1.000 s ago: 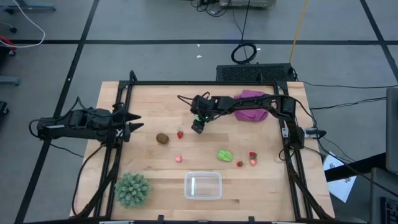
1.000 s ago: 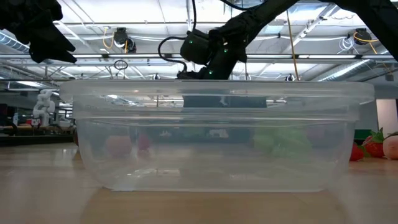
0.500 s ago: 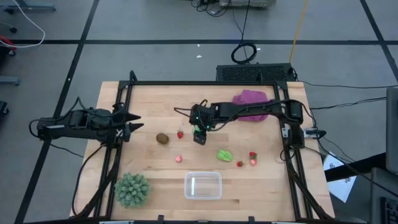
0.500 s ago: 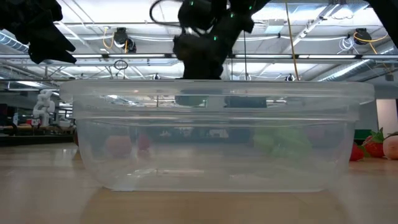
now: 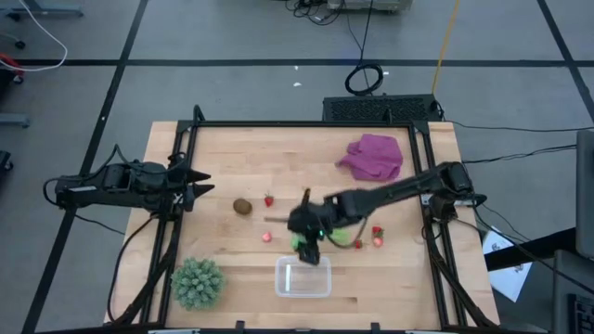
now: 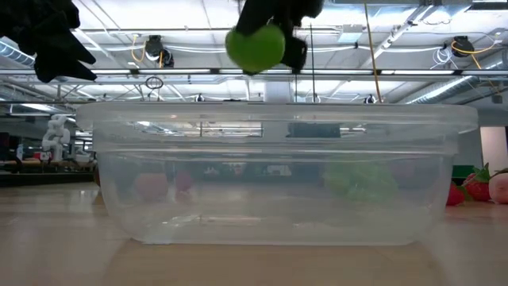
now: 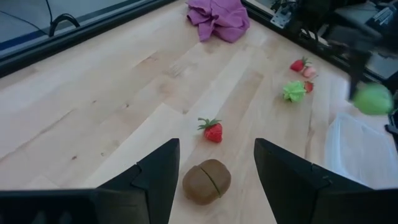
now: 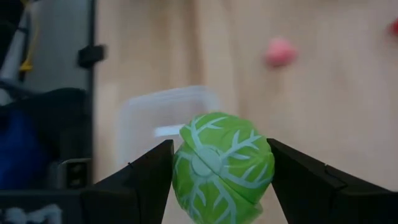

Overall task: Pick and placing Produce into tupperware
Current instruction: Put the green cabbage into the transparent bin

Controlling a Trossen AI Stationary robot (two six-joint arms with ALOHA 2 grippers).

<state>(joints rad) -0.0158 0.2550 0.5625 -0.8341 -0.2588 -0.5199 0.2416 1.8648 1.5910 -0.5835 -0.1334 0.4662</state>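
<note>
The wooden table (image 5: pixel 232 153) carries everything. The right arm reaches from the right edge toward the middle of the near edge, and its right gripper (image 5: pixel 309 243) hangs just behind the far rim of the tupperware (image 5: pixel 303 277), which sits by the near edge at its middle. The left arm waits off the left edge, its left gripper (image 5: pixel 198 183) spread open and empty just inside that edge.

The spiky green plant (image 5: pixel 197 283) stands in the near left corner; the purple cloth (image 5: pixel 373 156) lies toward the far right corner.

The right gripper's fingers (image 8: pixel 147 180) are clamped on a light-green cabbage-like piece (image 8: pixel 222 167), one finger on each side of it, its veined face toward the wrist camera. The low view shows that piece (image 6: pixel 255 48) in the air, above the container's rim and not inside; the high view cannot tell that height.

A second, leafy green piece (image 7: pixel 293 91) lies on the table toward the right edge, partly hidden by the arm from above. The brown kiwi (image 5: pixel 242 206) lies left of centre, and the left wrist view shows a slit across its top. A strawberry (image 5: pixel 269 199) lies just beside it, another (image 5: pixel 267 237) nearer the container, and a cluster of red pieces (image 5: pixel 377 236) toward the right edge.

No writing can be read.
</note>
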